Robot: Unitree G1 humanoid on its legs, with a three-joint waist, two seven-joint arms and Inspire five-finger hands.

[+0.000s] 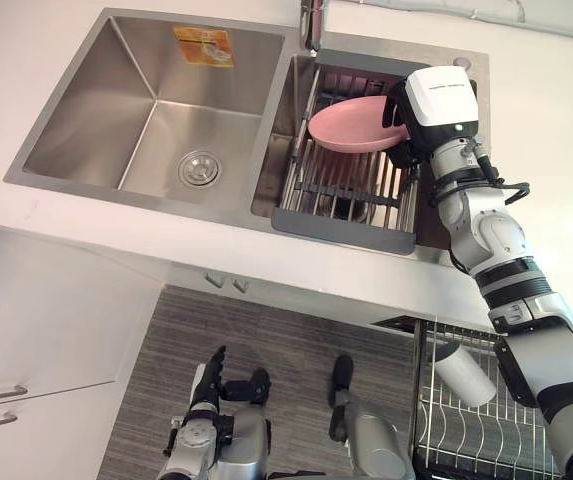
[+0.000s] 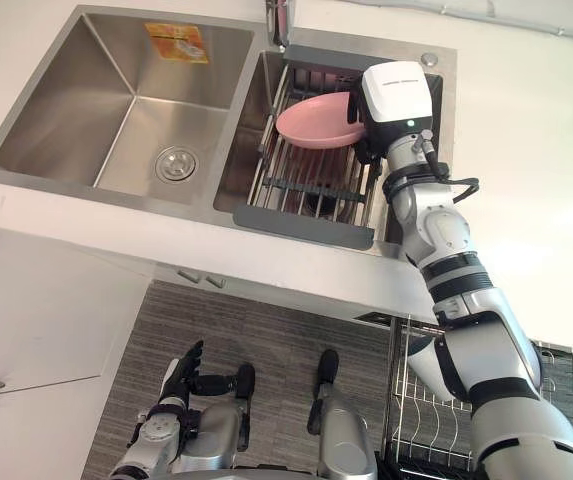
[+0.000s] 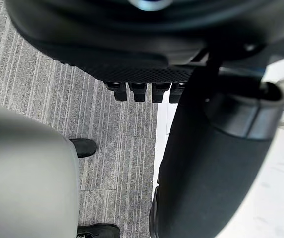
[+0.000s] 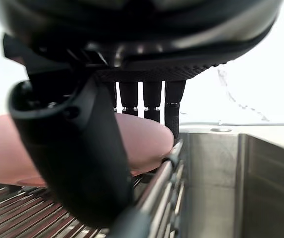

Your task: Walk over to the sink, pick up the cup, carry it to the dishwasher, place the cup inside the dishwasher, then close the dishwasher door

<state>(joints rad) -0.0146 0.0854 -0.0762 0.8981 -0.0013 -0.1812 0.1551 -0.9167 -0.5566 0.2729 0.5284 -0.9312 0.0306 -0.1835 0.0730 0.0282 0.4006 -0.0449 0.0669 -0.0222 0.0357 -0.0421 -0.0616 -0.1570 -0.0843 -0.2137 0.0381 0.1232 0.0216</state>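
White worktop (image 1: 566, 120) runs round a steel double sink (image 1: 86, 130). The sink's right basin holds a drying rack (image 1: 341, 185), and the dishwasher's wire rack (image 1: 466, 430) stands pulled out below. I have the right hand (image 4: 77, 148) sideways at a pink dish (image 1: 351, 125) on the drying rack, fingers straight behind its rim, thumb clear in front, nothing clamped. What looks like a white cup (image 1: 463, 375) lies on its side in the wire rack. The left hand (image 1: 206, 385) hangs low over the floor, fingers relaxed. My worry is that closing now would lift the dish rather than a cup, or scrape it off the bars.
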